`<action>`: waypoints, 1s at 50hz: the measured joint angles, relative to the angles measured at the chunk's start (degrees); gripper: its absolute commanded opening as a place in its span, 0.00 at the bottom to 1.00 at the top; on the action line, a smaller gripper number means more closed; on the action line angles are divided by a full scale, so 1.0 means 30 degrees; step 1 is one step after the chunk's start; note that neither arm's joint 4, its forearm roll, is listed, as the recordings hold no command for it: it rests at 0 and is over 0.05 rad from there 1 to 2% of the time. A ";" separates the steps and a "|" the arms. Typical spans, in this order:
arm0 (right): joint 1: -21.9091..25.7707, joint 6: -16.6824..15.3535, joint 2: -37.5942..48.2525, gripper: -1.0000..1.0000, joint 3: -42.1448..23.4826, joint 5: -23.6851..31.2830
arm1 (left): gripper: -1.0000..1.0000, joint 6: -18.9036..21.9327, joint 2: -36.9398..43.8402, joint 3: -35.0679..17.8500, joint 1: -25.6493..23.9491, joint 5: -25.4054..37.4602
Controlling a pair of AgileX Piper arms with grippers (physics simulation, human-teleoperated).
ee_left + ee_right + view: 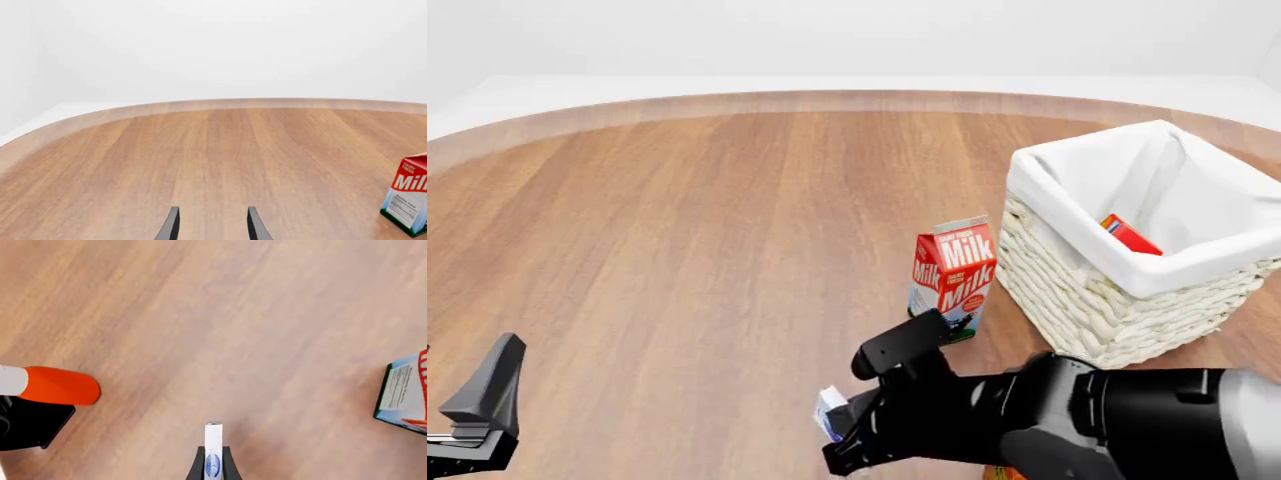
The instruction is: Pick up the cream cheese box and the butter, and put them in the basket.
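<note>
My right gripper (213,454) is shut on the cream cheese box (213,440), a thin white box with a blue mark, held edge-on above the bare wood. In the front view that box (831,410) shows at the tip of the black right arm, near the table's front edge. The butter (1128,235), red and orange, lies inside the basket (1094,290) at the right, leaning on the white lining. My left gripper (212,227) is open with nothing between its fingers. It sits low at the front left (481,400), far from both boxes.
A red milk carton (952,272) stands upright just left of the basket, and shows in both wrist views (408,200) (403,397). An orange corner (1004,473) peeks out under the right arm. An orange and white rounded part (57,386) lies at the right wrist view's edge.
</note>
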 measured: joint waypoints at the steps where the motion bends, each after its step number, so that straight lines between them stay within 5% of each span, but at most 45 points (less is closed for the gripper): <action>1: -0.0045 -0.0099 -0.0108 0.00 -0.0140 0.0221 | 1.00 0.0000 0.0000 0.0000 0.0000 0.0000; 50: -0.3179 -0.5528 -0.3783 0.00 -0.7196 0.7707 | 1.00 0.0000 0.0000 0.0000 0.0000 0.0000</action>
